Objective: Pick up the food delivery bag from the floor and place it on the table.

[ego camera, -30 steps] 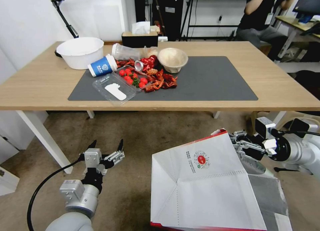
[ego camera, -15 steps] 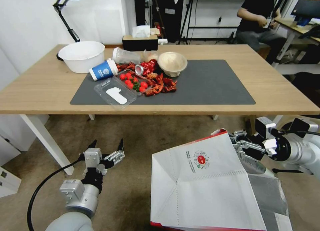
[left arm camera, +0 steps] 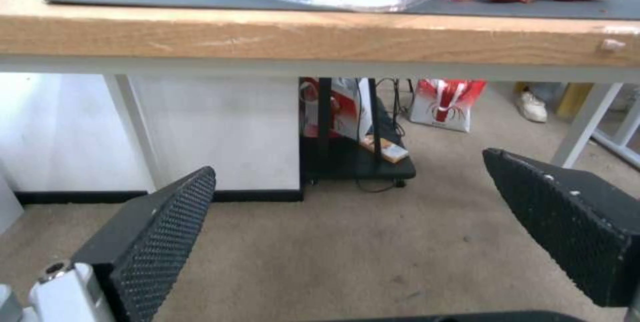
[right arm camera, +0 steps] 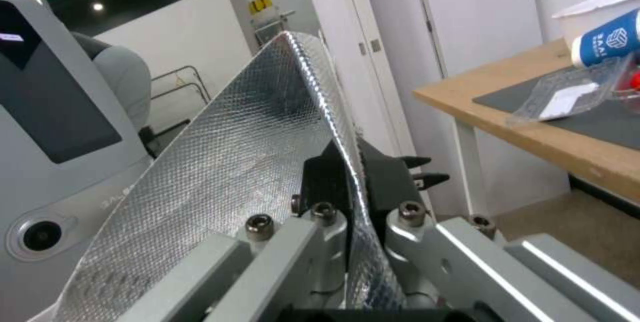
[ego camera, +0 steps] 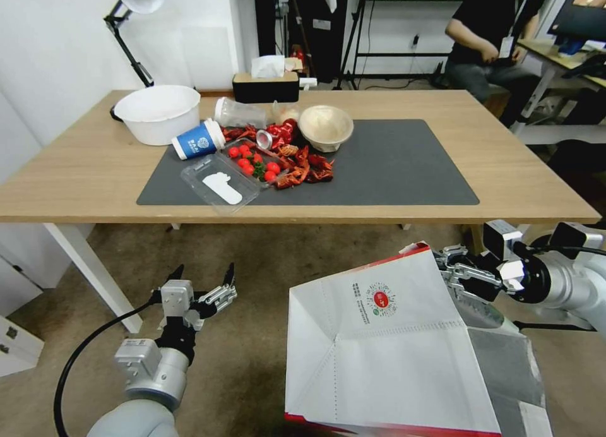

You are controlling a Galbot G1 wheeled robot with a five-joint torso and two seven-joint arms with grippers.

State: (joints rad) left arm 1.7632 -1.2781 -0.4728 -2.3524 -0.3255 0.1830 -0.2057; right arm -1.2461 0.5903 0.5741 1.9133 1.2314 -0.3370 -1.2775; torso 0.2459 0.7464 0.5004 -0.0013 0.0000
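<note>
The big boxy white paper delivery bag with red edging and a round red logo [ego camera: 385, 348] hangs tilted above the stained brown carpet floor [ego camera: 252, 266], in front of the light-wood counter [ego camera: 505, 172], its mouth rim up toward the right. The right tool [right arm camera: 347, 177] is clamped on the silver foil rim. The left tool [ego camera: 201, 284] hovers low, spread wide.
</note>
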